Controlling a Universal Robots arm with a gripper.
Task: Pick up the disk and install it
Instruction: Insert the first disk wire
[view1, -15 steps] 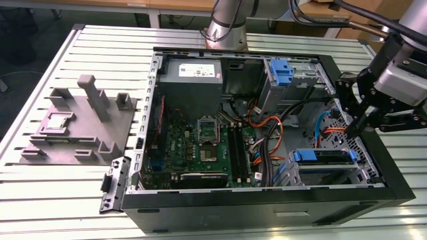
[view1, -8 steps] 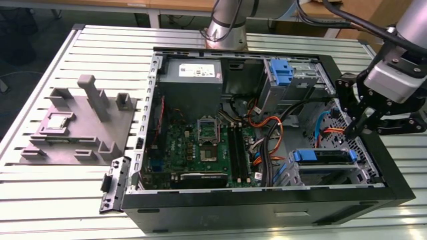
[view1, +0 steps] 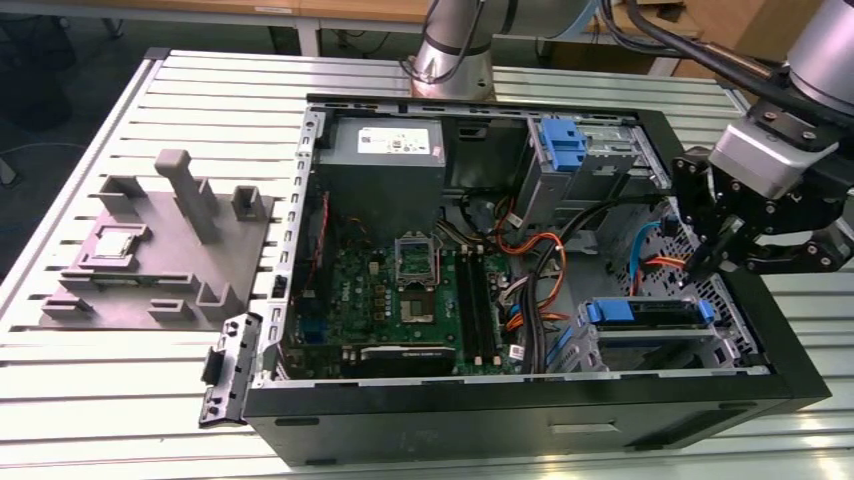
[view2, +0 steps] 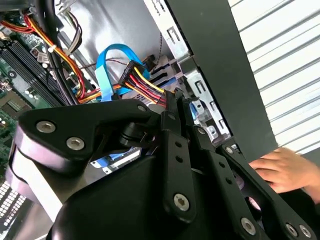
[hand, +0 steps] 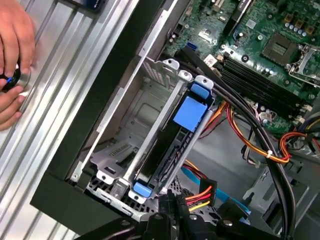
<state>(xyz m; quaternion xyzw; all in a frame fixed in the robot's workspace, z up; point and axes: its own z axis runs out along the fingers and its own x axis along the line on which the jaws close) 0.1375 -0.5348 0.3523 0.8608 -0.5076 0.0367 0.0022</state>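
1. The disk (hand: 167, 137), blue-bracketed, sits edge-up in the metal bay (hand: 125, 125) at centre frame, apparently already seated.
2. The pincer (view1: 707, 262) hovers above, fingers narrow, gripping something thin.

Flat rectangular hard drive framed by a blue plastic bracket (view1: 646, 312), seated on edge in the grey metal drive cage (view1: 667, 345) at the near corner of the open black computer case (view1: 534, 405), toward the exterior view's right. Blue bracket edge facing up in the exterior view, with a dark strip of the drive's body along it. In the first wrist view, seen as a long dark slab (hand: 161, 159) between the cage's metal rails, with a square blue tab on top and a small blue clip at each end. Level with the cage's rim.
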